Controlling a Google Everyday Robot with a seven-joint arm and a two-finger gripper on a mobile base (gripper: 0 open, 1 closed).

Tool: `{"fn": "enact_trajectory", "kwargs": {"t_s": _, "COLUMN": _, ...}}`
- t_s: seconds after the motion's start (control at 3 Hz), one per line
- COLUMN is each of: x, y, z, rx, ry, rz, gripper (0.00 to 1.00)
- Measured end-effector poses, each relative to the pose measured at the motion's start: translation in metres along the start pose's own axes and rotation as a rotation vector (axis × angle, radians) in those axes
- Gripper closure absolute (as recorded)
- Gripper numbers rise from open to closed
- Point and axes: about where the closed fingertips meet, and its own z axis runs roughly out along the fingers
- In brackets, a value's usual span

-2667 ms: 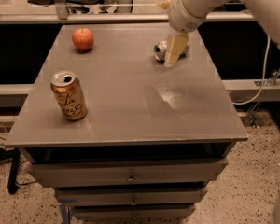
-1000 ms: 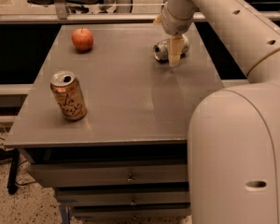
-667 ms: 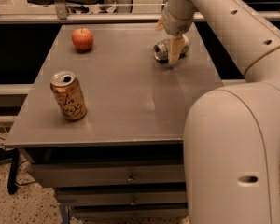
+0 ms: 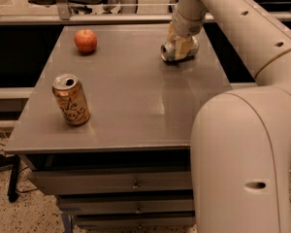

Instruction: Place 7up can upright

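Observation:
The 7up can (image 4: 167,52) is silvery with green marks. It lies on its side near the far right edge of the grey table (image 4: 136,96), with one end facing left. My gripper (image 4: 181,44) comes down from the arm above and sits right on the can's body, covering its middle. The can rests on the table top.
An orange-gold can with script lettering (image 4: 71,100) stands upright at the front left. A red apple (image 4: 85,40) sits at the far left. My arm's thick white link (image 4: 242,154) fills the front right. Drawers are under the table top, and a rail runs behind it.
The gripper has settled lower onto the lying can. The arm's big link has swung into the front right of the view. The can, the apple and the orange-gold can have not moved.

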Motion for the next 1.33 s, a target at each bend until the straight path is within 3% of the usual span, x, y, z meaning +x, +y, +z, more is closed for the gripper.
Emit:
{"fn": "enact_trajectory", "kwargs": {"t_s": 0.33, "x": 0.003, "y": 0.006, "z": -0.014, "rx": 0.012, "ry": -0.017, "rz": 0.030, "gripper": 0.92}}
{"fn": "enact_trajectory", "kwargs": {"t_s": 0.67, "x": -0.003, "y": 0.013, "z": -0.060, "rx": 0.051, "ry": -0.120, "rz": 0.124, "gripper": 1.00}}
{"fn": "enact_trajectory", "kwargs": {"t_s": 1.0, "x": -0.019, "y": 0.022, "z": -0.109, "rx": 0.095, "ry": -0.304, "rz": 0.232, "gripper": 1.00}}
{"fn": "enact_trajectory", "kwargs": {"t_s": 1.33, "x": -0.047, "y": 0.035, "z": -0.148, "rx": 0.111, "ry": -0.560, "rz": 0.338, "gripper": 1.00}}
